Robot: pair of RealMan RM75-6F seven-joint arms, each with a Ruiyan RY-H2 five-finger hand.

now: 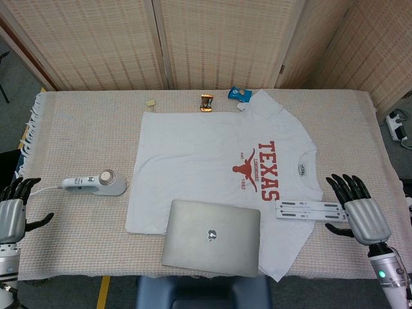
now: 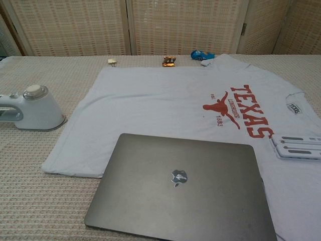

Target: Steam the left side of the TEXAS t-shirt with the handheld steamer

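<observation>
Two empty hands flank the TEXAS t-shirt

Both hands are raised above the near edge of the surface (image 1: 84,129), well apart from the t-shirt (image 1: 193,161). Left hand (image 1: 11,215), far to the shirt's left, shows its fingers (image 1: 19,187) spread apart and pointing away from the robot, thumb out to the side, holding and touching nothing. Right hand (image 1: 364,215), to the shirt's right, has its fingers (image 1: 347,185) likewise fanned apart and empty, back of the hand up, forearm running off the bottom corner. Neither hand appears in the chest view.

The handheld steamer (image 1: 96,185) lies on the surface just left of the shirt's left edge, its cord trailing toward the left hand. A closed laptop (image 1: 212,238) rests on the shirt's near hem. A flat white strip-like object (image 1: 309,209) lies across the shirt's right edge, near the right hand's fingertips. Beyond the shirt's far edge lie a small clip (image 1: 150,102), an orange wrapper (image 1: 206,102) and a blue packet (image 1: 239,94).
</observation>
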